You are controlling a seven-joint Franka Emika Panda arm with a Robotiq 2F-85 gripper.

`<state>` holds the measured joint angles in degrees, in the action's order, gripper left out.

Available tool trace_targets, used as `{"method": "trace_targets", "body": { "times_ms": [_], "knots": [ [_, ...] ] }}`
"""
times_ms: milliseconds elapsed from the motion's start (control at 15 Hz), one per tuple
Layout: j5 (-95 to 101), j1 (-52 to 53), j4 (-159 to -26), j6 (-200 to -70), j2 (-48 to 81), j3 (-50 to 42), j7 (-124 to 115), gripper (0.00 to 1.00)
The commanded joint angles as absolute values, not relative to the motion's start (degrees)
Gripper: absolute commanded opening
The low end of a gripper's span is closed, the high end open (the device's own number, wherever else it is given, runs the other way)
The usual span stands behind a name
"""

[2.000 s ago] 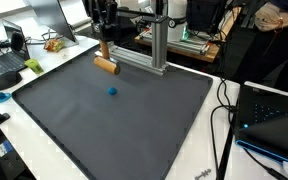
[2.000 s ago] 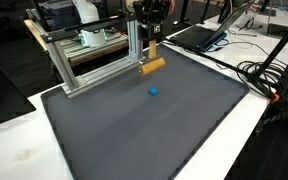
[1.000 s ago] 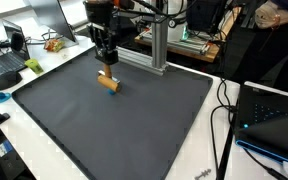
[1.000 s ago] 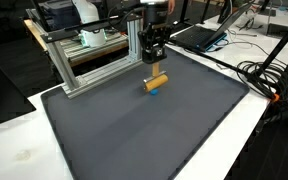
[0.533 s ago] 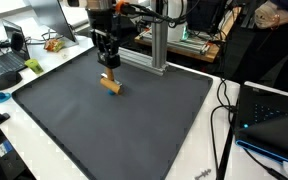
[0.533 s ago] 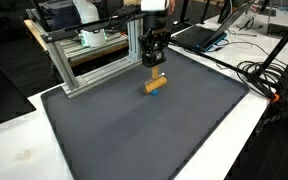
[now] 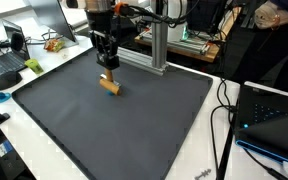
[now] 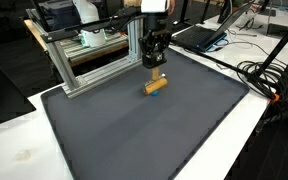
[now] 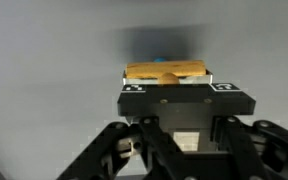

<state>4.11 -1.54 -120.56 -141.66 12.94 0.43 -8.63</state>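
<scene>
The gripper (image 7: 107,68) is clenched on the handle of a wooden cylinder (image 7: 109,85), which lies crosswise just under its fingertips; both exterior views show this, with the gripper (image 8: 156,66) pointing straight down and the cylinder (image 8: 156,85) low over the mat; whether the wood touches the mat I cannot tell. In the wrist view the cylinder (image 9: 164,72) sits across the front of the gripper (image 9: 166,82), and a small blue object (image 9: 162,58) peeks out just beyond its far edge, mostly hidden by the wood.

The cylinder is above the far part of a dark grey mat (image 7: 114,130), which covers most of the white tabletop (image 8: 14,150); just behind the gripper stands an aluminium frame (image 8: 94,60), at the far edge of the mat. Further out, a laptop (image 7: 6,62) rests beside the mat in an exterior view; black cables (image 8: 266,80) trail along the mat's edge.
</scene>
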Motion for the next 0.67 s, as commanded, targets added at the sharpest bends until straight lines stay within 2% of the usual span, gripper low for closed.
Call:
{"method": "trace_targets", "body": {
  "times_ms": [0, 600],
  "knots": [
    [2.8, -0.8, -118.7, -142.1, 15.4, -0.2, -8.4, 0.22],
    [2.3, -0.9, -116.6, -140.4, 18.1, 0.0, -7.8, 0.22]
  ]
}}
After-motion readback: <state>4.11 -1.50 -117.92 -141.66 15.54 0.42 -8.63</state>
